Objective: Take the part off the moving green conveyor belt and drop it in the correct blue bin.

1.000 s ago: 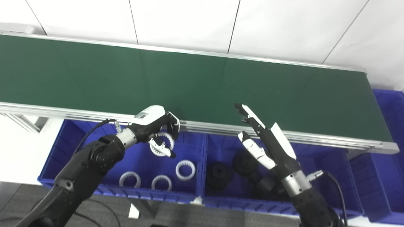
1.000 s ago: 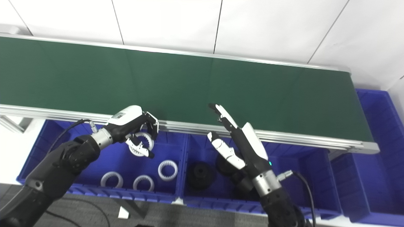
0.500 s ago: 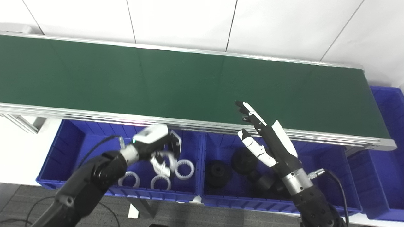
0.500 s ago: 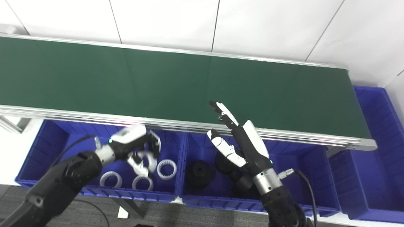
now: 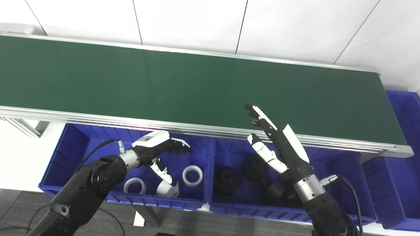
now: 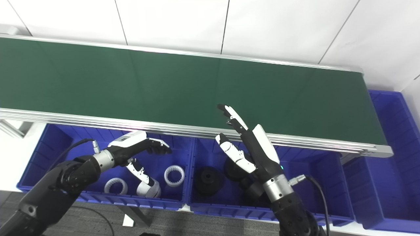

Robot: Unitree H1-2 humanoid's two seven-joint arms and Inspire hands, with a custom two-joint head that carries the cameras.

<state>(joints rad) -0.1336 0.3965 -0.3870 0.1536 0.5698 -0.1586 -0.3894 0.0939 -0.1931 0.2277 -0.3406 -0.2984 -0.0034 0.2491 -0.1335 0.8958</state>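
Observation:
The green conveyor belt [image 5: 164, 85] carries no part in view. My left hand [image 5: 157, 150] hovers open and empty over the left blue bin [image 5: 62, 157], fingers stretched toward the right. Below its thumb a white ring gear [image 5: 168, 189] lies in that bin, with two more white rings [image 5: 192, 171] [image 5: 135, 185] beside it. My right hand [image 5: 279, 147] is open and empty, raised over the belt's near rail with its fingertips pointing up over the belt.
The middle blue bin [image 5: 344, 183] holds several black round parts [image 5: 226, 180], partly hidden by my right forearm. A third blue bin [image 5: 403, 183] stands past the belt's right end. An aluminium rail [image 5: 98, 118] runs along the belt's near edge, above the bins.
The left hand sank from the belt's edge into the left bin with a white ring gear, then opened; the ring now lies in the bin. The right hand has barely moved.

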